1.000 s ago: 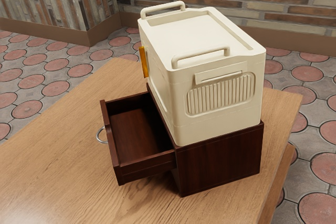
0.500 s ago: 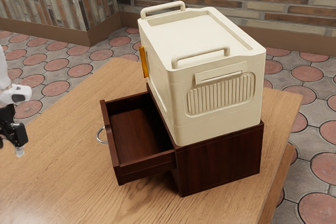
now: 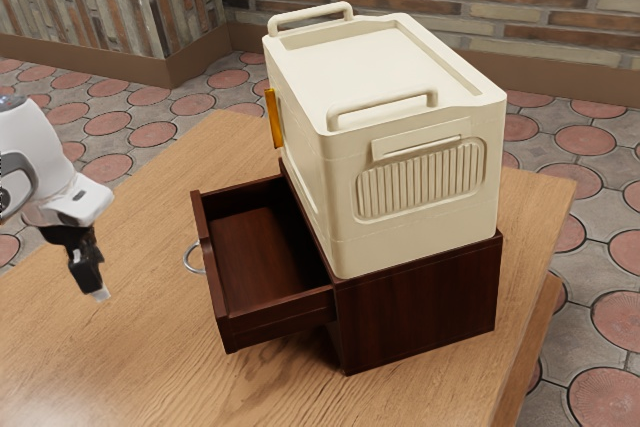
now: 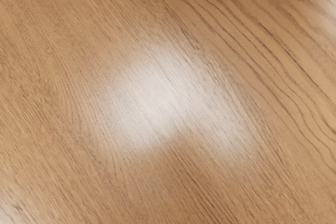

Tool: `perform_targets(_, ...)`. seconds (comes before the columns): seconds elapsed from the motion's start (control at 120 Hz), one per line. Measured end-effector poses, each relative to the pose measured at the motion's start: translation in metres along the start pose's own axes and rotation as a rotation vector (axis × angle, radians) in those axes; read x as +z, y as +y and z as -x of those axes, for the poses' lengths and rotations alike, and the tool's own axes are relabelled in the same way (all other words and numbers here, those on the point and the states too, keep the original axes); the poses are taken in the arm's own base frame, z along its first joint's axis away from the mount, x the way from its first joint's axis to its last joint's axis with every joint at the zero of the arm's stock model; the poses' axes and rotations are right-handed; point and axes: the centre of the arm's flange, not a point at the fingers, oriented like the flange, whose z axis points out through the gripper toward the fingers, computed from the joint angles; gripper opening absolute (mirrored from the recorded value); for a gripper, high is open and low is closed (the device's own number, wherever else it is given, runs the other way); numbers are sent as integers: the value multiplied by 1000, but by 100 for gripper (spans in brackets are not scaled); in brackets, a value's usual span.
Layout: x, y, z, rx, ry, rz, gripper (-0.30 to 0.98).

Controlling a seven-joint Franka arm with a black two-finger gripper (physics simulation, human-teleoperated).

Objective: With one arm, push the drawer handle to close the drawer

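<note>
1. The drawer (image 3: 280, 317) stands open, drawn well out of the dark red-brown wooden cabinet (image 3: 420, 302) toward the exterior view's left. Its inside shows the same dark wood.
2. The drawer handle (image 3: 190, 258), a curved silvery metal pull, sits on the outer face of the drawer front, which faces the exterior view's left.
3. The gripper (image 3: 100, 295) is black with a pale tip, hanging from the white arm (image 3: 35, 157) and pointing downward, slightly tilted. It is on the handle's side of the drawer, apart from the handle. I cannot tell whether it is spread or pressed together.
4. On top of the cabinet rests a cream box (image 3: 345, 62) with rounded corners. Two raised bars, a near one (image 3: 385, 101) and a far one (image 3: 310, 14), run along its top, and a ribbed vent panel (image 3: 420, 182) marks one side. A narrow amber piece (image 3: 273, 118) stands upright on the side above the drawer.
5. The cabinet stands on a wooden table (image 3: 130, 367). The wrist view shows its wood grain with pale, glossy patches of light.
6. Beyond the table lie a floor (image 3: 575, 367) of reddish round tiles set in grey and a brick wall (image 3: 450, 7).
</note>
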Motion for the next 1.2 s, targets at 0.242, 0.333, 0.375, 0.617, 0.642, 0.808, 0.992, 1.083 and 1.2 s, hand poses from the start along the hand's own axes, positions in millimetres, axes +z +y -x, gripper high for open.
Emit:
perform_targets(0.242, 0, 4, -9, 114, 124, 108, 66)
perform_targets(0.333, 3, 5, -24, 196, 123, 110, 66)
perform_targets(0.375, 1, 3, -29, 222, 128, 104, 66)
perform_targets(0.617, -1, -2, -36, 304, 166, 89, 66)
perform_targets(0.642, -1, -2, -37, 304, 166, 89, 66)
perform_targets(0.808, 4, -1, -42, 273, 159, 85, 66)
perform_targets(0.992, 11, 6, -56, 244, 131, 78, 66)
perform_targets(1.083, 14, 11, -65, 239, 119, 66, 66)
perform_targets(1.2, 14, 9, -67, 206, 121, 56, 56)
